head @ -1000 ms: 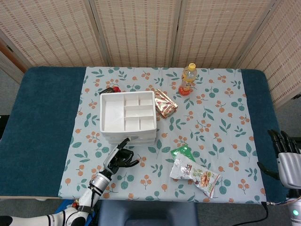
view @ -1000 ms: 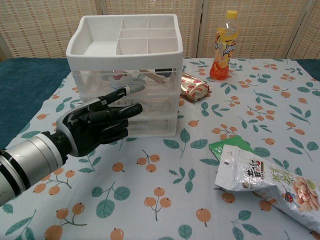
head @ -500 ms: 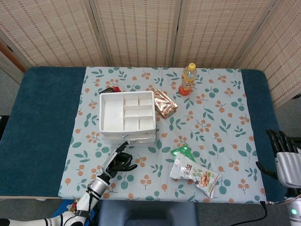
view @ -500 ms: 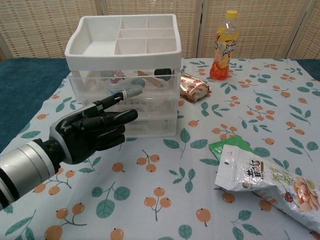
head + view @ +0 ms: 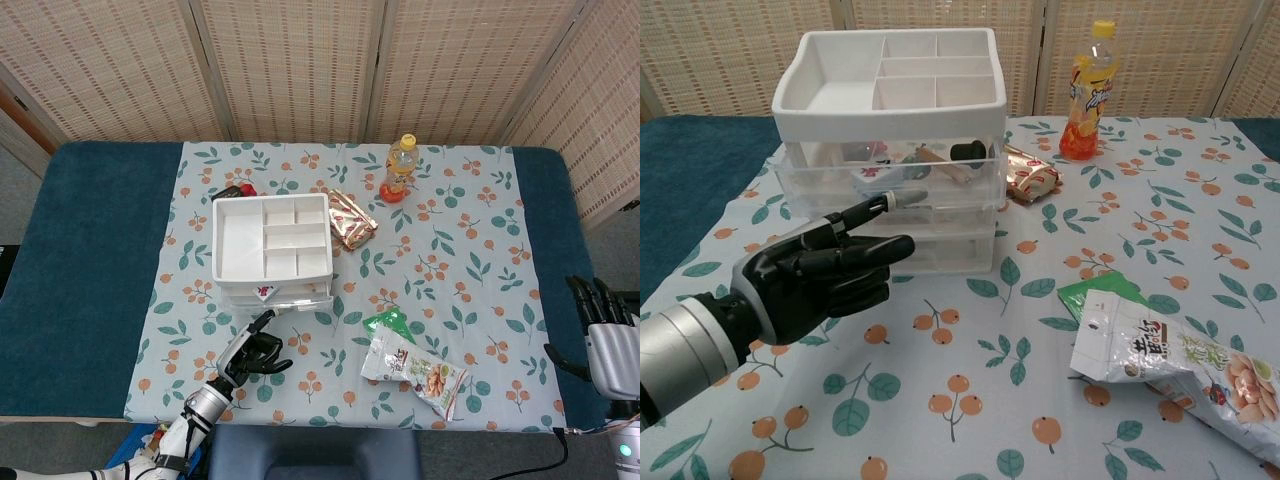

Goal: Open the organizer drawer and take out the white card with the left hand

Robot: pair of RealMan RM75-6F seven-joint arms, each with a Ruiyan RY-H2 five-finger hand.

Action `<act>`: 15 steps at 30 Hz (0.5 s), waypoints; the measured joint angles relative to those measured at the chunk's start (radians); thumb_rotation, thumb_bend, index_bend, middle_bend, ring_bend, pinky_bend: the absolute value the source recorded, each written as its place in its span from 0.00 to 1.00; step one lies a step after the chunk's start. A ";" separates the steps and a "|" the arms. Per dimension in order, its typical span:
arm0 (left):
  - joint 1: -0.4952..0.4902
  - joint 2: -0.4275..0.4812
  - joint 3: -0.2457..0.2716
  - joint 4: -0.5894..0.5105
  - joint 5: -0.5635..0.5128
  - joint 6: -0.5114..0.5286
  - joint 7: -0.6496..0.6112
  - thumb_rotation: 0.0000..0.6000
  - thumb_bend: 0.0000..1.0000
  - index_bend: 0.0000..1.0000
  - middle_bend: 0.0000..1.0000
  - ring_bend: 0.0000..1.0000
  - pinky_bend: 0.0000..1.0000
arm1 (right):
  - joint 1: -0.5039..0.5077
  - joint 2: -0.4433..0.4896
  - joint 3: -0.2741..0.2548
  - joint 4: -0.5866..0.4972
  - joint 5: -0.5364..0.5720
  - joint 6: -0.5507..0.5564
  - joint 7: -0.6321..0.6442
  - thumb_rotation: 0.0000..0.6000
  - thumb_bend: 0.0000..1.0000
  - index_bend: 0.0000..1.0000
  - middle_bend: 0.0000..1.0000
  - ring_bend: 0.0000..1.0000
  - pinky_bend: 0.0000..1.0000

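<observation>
The white card (image 5: 872,173) in the top drawer (image 5: 890,180) shows only partly through clear plastic.

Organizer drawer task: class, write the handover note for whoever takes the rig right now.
Left hand: holds nothing, one finger extended to the top drawer front.
Right hand: open, idle at the table's right edge.
Organizer: top drawer pulled partly out; a white card shows inside.
Done: drawer started.
Left: finish opening, take the card out with the left hand.
</observation>
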 measured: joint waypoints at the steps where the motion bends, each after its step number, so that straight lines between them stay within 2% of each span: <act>1: 0.001 0.001 0.002 0.000 0.000 0.000 0.000 1.00 0.12 0.13 0.91 0.98 1.00 | 0.000 0.000 0.000 0.001 0.000 0.000 0.001 1.00 0.21 0.00 0.07 0.00 0.09; 10: 0.022 0.018 0.025 -0.007 -0.002 0.011 0.006 1.00 0.12 0.10 0.91 0.98 1.00 | 0.003 0.001 0.001 0.001 -0.001 -0.003 0.000 1.00 0.21 0.00 0.07 0.00 0.09; 15: 0.034 0.046 0.039 -0.017 -0.010 0.012 0.050 1.00 0.12 0.10 0.90 0.98 1.00 | 0.001 0.008 0.003 -0.007 -0.003 0.004 -0.006 1.00 0.21 0.00 0.07 0.00 0.09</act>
